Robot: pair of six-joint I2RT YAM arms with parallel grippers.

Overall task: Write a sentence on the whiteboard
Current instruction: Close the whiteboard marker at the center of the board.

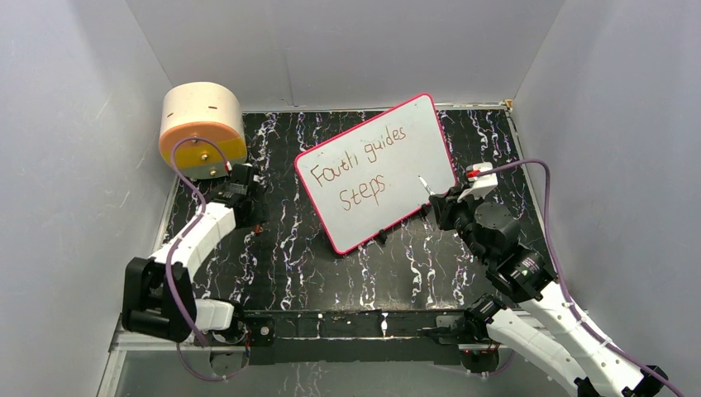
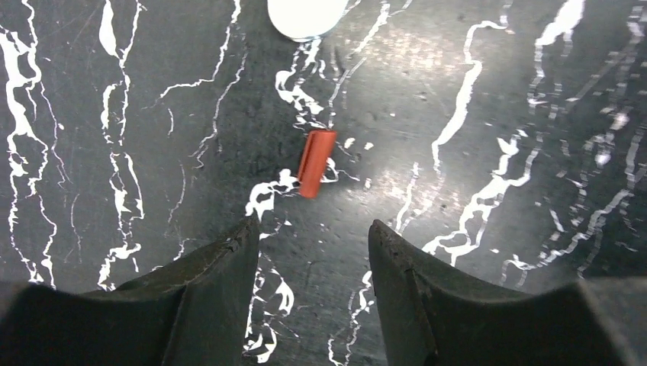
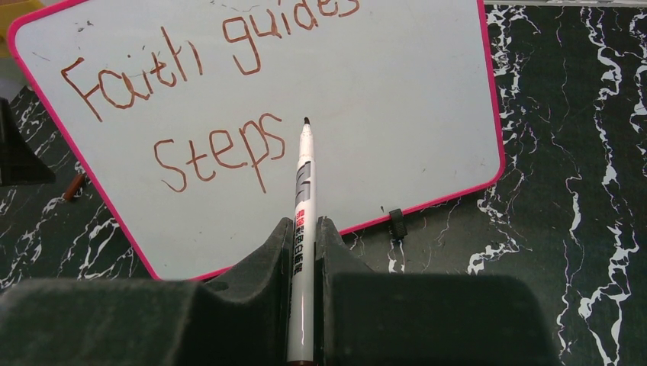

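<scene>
The sentence [image 3: 221, 149] sits on the whiteboard [image 3: 397, 114], my right jaws grip the marker [image 3: 303, 191] beside "Steps", and the red cap [image 2: 315, 162] lies just ahead of my half-open empty left jaws, lengthwise nearly straight away.

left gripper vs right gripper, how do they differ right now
The left gripper is open and empty; the right gripper is shut on a marker. The left gripper points at a small red cap on the table, the right gripper at the whiteboard. Both are black.
</scene>
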